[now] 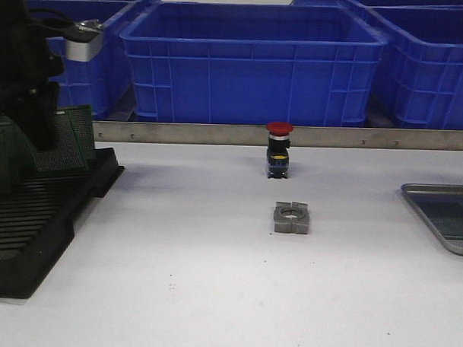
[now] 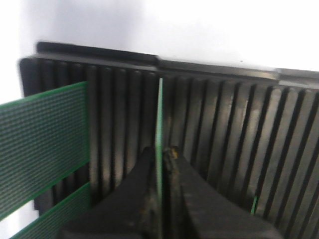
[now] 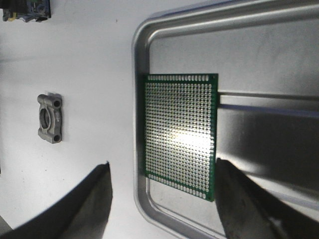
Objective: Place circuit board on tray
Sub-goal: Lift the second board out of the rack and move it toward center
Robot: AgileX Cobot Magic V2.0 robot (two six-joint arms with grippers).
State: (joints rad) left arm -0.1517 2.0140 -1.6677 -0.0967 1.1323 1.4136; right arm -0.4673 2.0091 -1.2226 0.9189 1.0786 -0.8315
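My left gripper (image 2: 160, 152) is shut on the top edge of a green circuit board (image 2: 159, 114), seen edge-on, standing in a slot of the black slotted rack (image 2: 224, 129). In the front view this gripper (image 1: 41, 136) is over the rack's far end at the left, among other upright boards (image 1: 69, 137). The silver tray (image 3: 144, 50) holds another green perforated board (image 3: 180, 132) lying flat against its rim. My right gripper (image 3: 163, 164) is open and empty above that board, a finger on each side, not touching it. The tray (image 1: 443, 226) sits at the table's right edge.
A red-capped push button (image 1: 279, 148) and a grey metal fitting (image 1: 291, 218) stand mid-table; both also show in the right wrist view, the fitting (image 3: 50, 118) beside the tray. Big blue bins (image 1: 251, 60) stand behind a metal strip. More green boards (image 2: 42, 144) stand in the rack.
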